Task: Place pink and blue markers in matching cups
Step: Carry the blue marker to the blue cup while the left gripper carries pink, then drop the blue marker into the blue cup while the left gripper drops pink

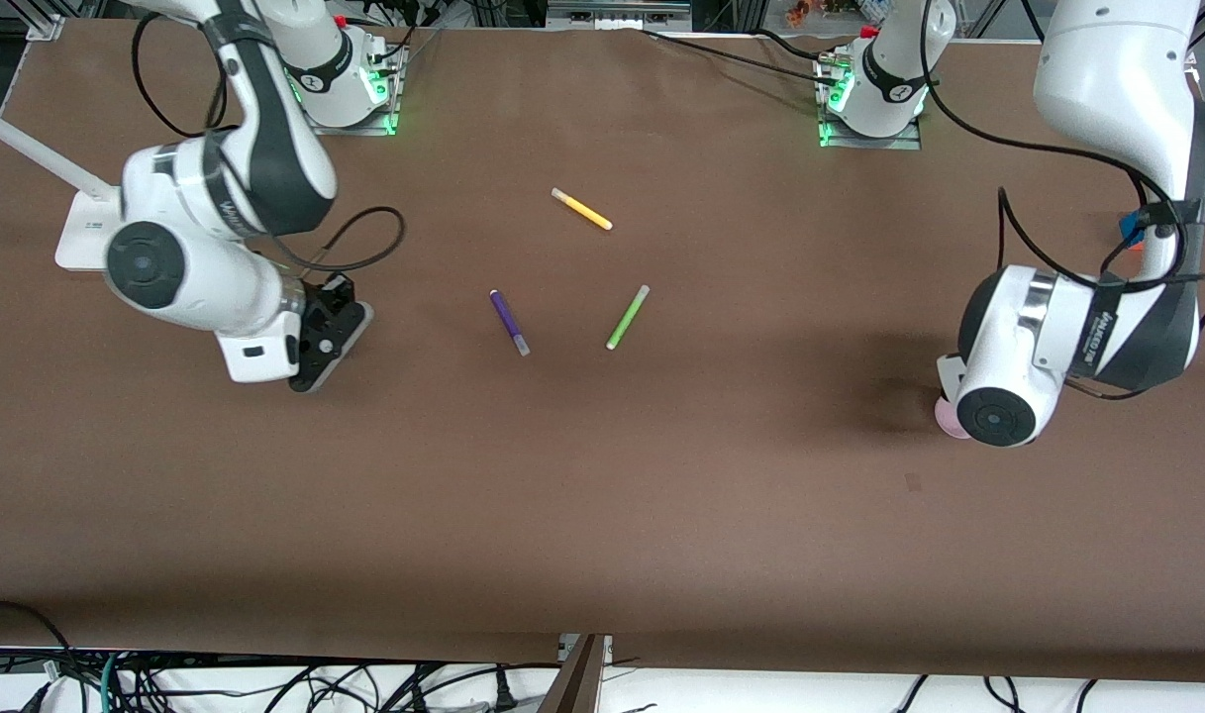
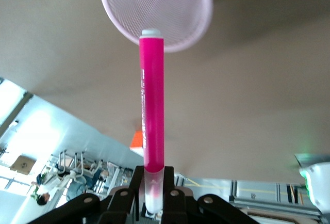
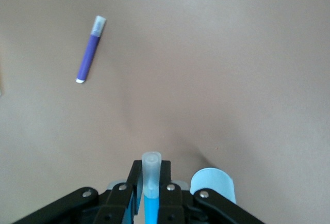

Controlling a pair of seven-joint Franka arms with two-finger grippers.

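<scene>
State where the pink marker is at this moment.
The pink marker is clamped by its pale cap end in the left gripper, at the left arm's end of the table, its tip pointing at the pink cup.

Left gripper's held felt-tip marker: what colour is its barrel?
Magenta-pink barrel, clearest in the left wrist view; the left gripper clamps its pale cap end.
</scene>
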